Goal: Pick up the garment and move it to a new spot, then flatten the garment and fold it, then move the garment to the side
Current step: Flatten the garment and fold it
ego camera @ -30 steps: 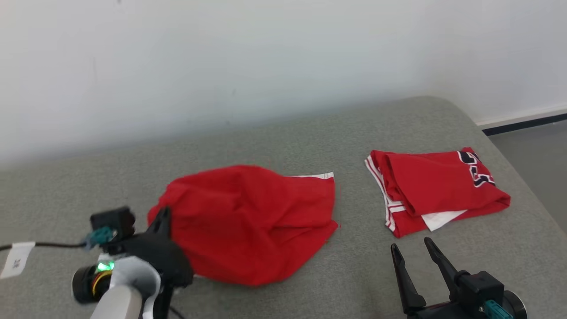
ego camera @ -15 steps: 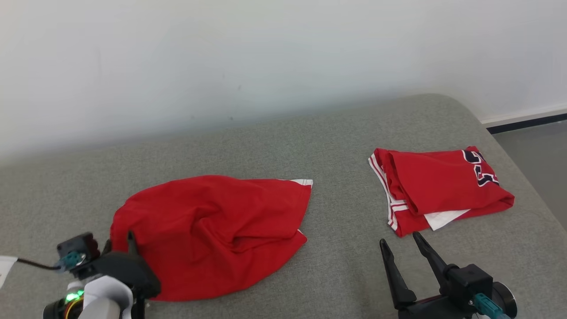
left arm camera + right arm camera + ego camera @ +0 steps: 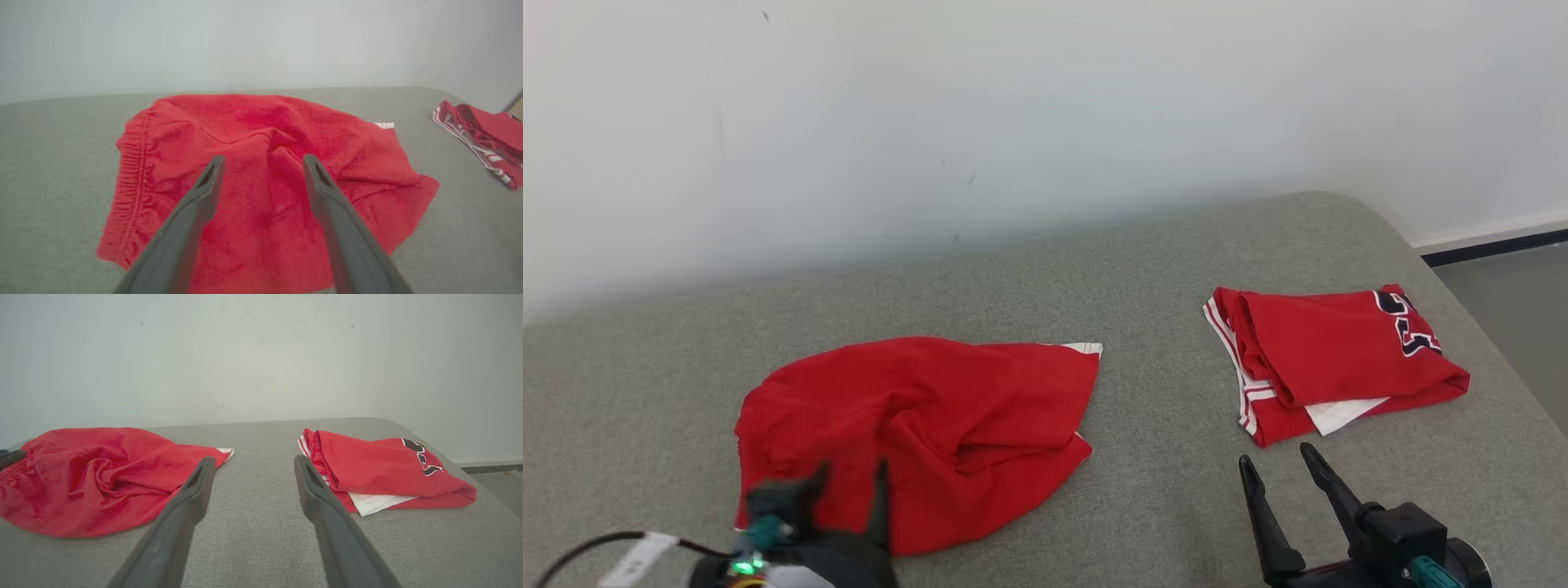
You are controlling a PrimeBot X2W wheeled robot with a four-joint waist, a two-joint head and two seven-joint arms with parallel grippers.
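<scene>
The garment [image 3: 915, 433], crumpled red shorts with a gathered waistband and a white-trimmed corner, lies rumpled on the grey cushion at centre left; it also shows as the garment [image 3: 261, 183] and the garment [image 3: 94, 473]. My left gripper [image 3: 849, 482] is open at the garment's near left edge, its fingers [image 3: 204, 192] spread above the cloth with nothing between them. Over bare cushion near the front right, my right gripper [image 3: 1278, 474] stands open and empty, fingers [image 3: 196, 486] apart, between the two red pieces.
A folded red jersey [image 3: 1331, 359] with white trim and dark lettering lies at the right, also as the jersey [image 3: 380, 473]. The grey cushion [image 3: 1160, 269] ends at a white wall behind and a rounded right edge, with floor [image 3: 1519, 286] beyond.
My left gripper dragged the garment leftwards, then opened and let it go; the cloth has settled flatter. The right gripper stayed open. The head camera shifted a little.
</scene>
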